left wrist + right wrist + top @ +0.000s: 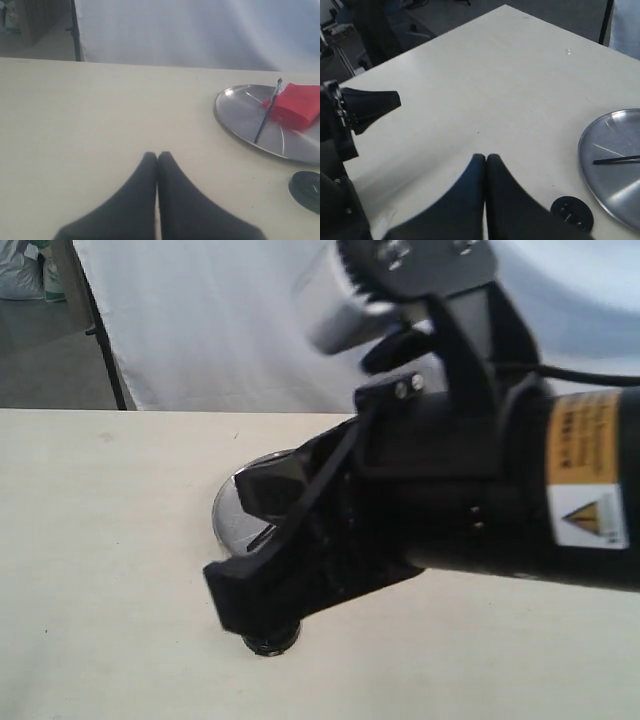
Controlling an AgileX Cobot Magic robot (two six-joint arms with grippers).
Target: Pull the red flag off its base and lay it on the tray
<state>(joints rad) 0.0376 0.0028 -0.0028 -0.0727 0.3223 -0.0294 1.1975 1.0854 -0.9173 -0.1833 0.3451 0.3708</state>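
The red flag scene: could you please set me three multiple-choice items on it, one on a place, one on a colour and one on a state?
1. Where is the red flag, given the tray and the base?
A. Standing in the base.
B. Lying on the tray.
C. Held in a gripper.

2. What colour is the base?
A. White.
B. Silver.
C. Black.

3. How do the left gripper and the right gripper stand?
A. Both shut, holding nothing.
B. Both wide open.
C. One shut on the flag's stick.

Answers:
1 B, since its cloth and stick rest on the tray.
2 C, since the small disc beside the tray is black.
3 A, since each wrist view shows the jaws pressed together with nothing between them.
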